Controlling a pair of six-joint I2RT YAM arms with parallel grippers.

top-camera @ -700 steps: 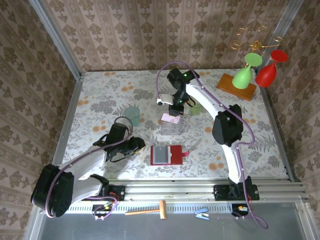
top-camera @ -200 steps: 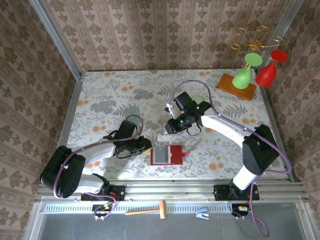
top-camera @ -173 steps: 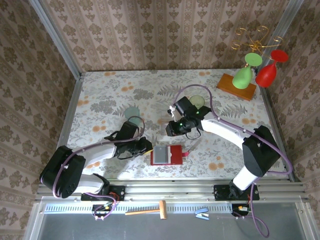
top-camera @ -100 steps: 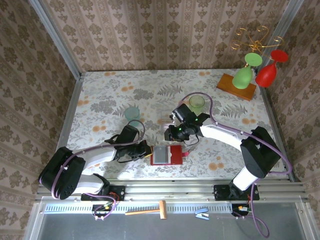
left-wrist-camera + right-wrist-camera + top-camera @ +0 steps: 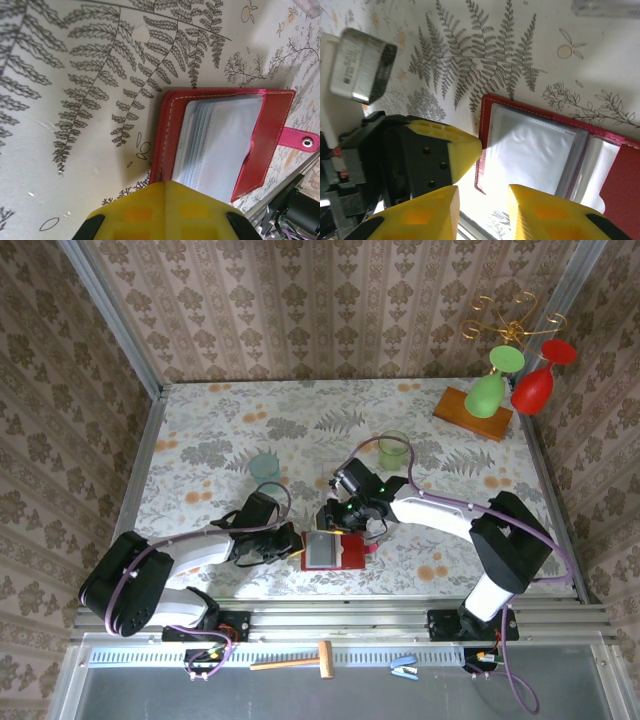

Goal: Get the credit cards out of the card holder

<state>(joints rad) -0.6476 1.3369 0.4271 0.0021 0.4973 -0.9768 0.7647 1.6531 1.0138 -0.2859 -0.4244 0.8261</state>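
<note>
The left gripper (image 5: 165,190) was pressed, fingers together, against the opened card holder (image 5: 220,145). The right gripper (image 5: 484,195) (slightly parted, empty) was held above it, with a teal cup (image 5: 265,466) set well apart.

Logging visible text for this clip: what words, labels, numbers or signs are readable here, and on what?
No text reads clearly.
Sticker on the grey module in the right wrist view: lines of print, too blurred to read.
Card holder: no print visible on its red cover or clear sleeves.
Tablecloth: fern pattern, no words.
</note>
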